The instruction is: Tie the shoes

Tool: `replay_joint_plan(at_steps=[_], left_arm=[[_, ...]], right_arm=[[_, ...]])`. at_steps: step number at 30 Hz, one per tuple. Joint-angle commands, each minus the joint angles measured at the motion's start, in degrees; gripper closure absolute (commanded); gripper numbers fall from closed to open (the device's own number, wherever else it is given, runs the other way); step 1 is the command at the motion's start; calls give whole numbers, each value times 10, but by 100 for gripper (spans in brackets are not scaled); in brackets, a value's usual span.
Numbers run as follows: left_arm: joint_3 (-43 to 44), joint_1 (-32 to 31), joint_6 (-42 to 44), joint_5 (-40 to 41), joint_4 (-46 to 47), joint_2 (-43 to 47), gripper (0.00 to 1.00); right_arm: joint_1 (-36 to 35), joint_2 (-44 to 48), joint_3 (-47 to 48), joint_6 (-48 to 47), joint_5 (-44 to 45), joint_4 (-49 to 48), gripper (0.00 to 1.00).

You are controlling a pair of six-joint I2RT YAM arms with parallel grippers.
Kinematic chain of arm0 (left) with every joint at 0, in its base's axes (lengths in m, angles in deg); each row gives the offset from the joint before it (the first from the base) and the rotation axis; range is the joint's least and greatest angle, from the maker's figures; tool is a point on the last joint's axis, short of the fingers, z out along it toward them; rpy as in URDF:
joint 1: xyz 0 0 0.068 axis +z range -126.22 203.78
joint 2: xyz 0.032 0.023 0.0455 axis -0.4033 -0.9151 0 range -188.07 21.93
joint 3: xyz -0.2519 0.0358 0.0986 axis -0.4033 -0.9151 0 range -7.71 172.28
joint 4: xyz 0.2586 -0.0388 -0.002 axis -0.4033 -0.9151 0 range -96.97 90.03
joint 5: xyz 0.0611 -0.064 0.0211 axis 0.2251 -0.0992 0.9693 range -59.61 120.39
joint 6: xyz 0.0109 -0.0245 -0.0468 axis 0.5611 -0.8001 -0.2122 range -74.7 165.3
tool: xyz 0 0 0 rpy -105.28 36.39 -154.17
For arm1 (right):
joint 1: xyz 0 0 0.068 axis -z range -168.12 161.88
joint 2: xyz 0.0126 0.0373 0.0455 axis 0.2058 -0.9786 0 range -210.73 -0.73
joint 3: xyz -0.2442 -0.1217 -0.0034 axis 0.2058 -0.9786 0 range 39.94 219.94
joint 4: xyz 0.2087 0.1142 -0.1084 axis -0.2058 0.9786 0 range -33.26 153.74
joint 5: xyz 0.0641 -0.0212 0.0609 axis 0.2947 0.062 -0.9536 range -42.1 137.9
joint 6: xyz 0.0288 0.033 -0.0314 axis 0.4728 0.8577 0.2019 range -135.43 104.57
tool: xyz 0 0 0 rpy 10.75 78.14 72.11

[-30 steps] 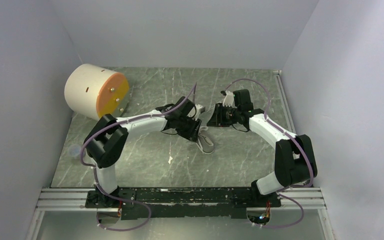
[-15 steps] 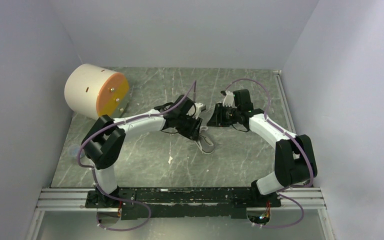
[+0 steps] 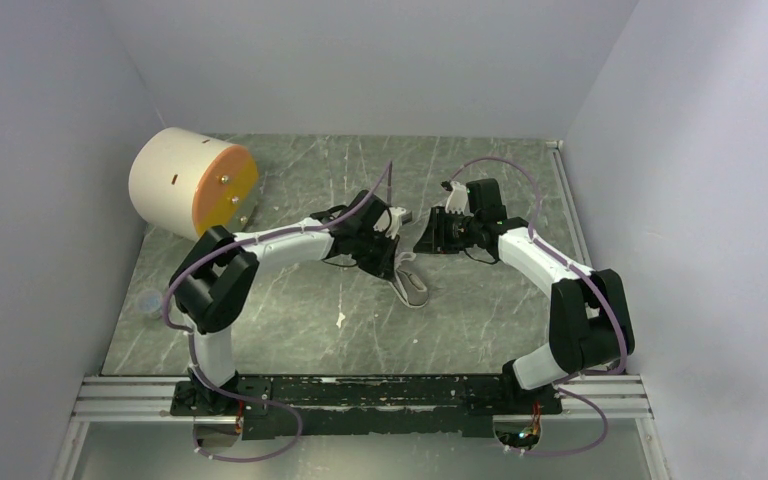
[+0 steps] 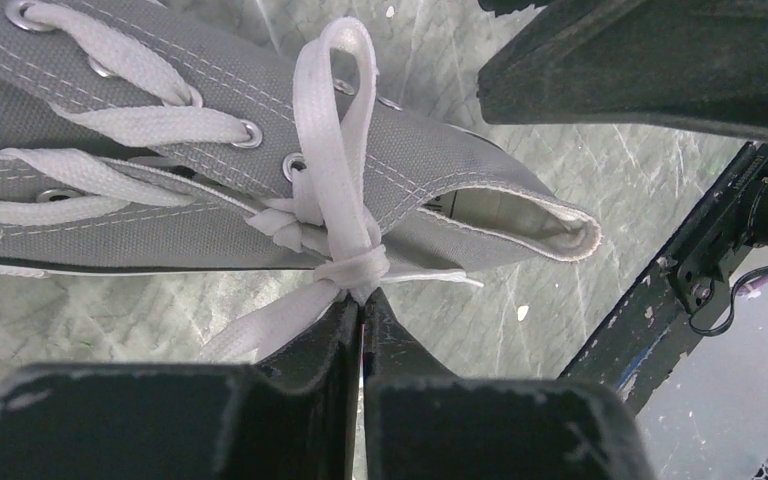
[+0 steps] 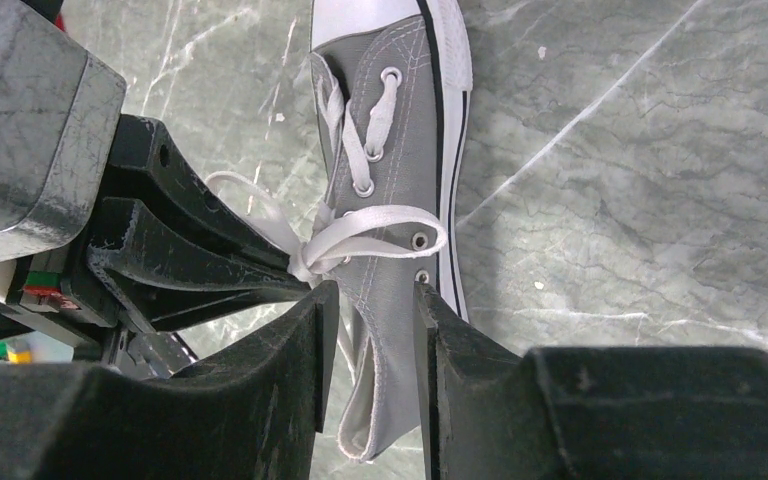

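Observation:
The grey sneaker (image 4: 160, 215) with white laces lies on the table; its white toe cap (image 5: 365, 15) shows in the right wrist view, and its sole end (image 3: 413, 289) pokes out between the arms from above. My left gripper (image 4: 362, 302) is shut, its tips pinching the white lace at the knot (image 4: 355, 268); a lace loop (image 4: 332, 120) stands up from that knot over the eyelets. My right gripper (image 5: 370, 300) is open, its fingers above and to the right of the shoe, around nothing, next to the left gripper's tips. From above, the two grippers (image 3: 397, 262) (image 3: 422, 243) face each other by the shoe.
A cream drum with an orange face (image 3: 192, 182) lies at the back left. Grey walls close in on three sides. A black rail (image 3: 360, 392) runs along the near edge. A small white scrap (image 3: 340, 320) lies on the green marbled tabletop (image 3: 290, 320).
The left gripper has shut, staying almost in place. The right gripper has stayed still. The shoe has stayed in place.

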Motion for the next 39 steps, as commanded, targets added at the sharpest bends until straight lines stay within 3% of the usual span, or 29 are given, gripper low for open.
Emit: replay_joint_plan(at_steps=[1,7,17,23,24,28,32,35,39], left_arm=[[-6,2,8,-22,8,5,95],[-86,3,21,-62,27,58,95],[-190,-1,-33,-105,105,123,95],[-192,-2,-32,-120,119,116,94],[-191,-2,-29,-123,118,115,92],[-197,9,-31,-129,119,139,64],[-233,51,-55,-163,153,187,48],[-255,89,-76,-206,186,205,40],[-282,139,-145,-280,311,191,25]], right_arm=[[-4,-1,3,-8,-10,1,63],[-65,-12,27,-38,31,14,43],[-66,-31,43,32,83,18,40],[-90,-39,69,44,96,31,37],[-93,-42,68,48,94,29,38],[-104,-55,59,51,91,14,43],[-102,-67,53,50,82,-1,52],[-93,-69,47,53,80,-9,49],[-72,-69,29,56,56,-26,43]])
